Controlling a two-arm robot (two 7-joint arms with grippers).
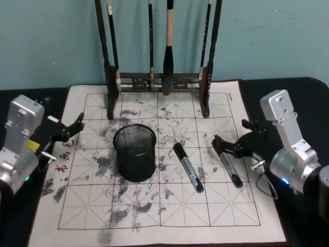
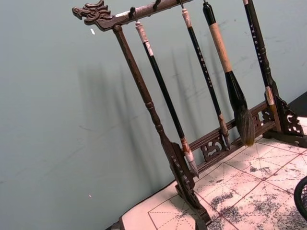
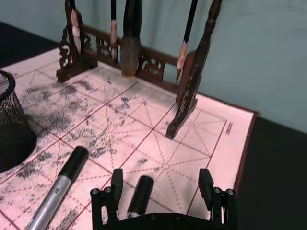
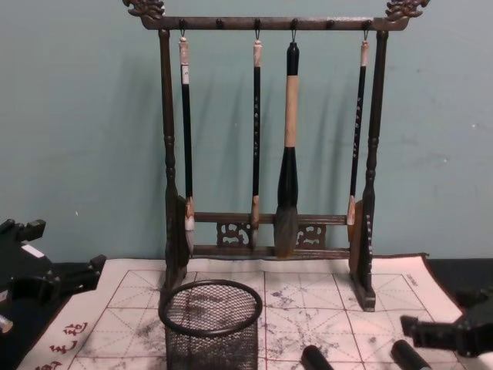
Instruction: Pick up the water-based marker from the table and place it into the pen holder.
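Two dark-capped grey markers lie on the ink-stained practice mat point(image 1: 169, 206). One marker point(image 1: 188, 168) rests just right of the pen holder point(image 1: 134, 153), a black wire-mesh cup standing upright near the mat's middle. The other marker point(image 1: 229, 169) lies farther right. My right gripper point(image 1: 231, 133) hovers open over this marker's far end. In the right wrist view its capped end point(image 3: 141, 191) sits between the spread fingers point(image 3: 115, 184), apart from both. My left gripper point(image 1: 72, 131) stays open at the mat's left edge, holding nothing.
A tall dark wooden rack point(image 1: 159, 80) hung with several calligraphy brushes stands at the back of the mat, in front of a teal wall. The mat lies on a black tabletop point(image 1: 293, 87). Bare mat stretches in front of the cup.
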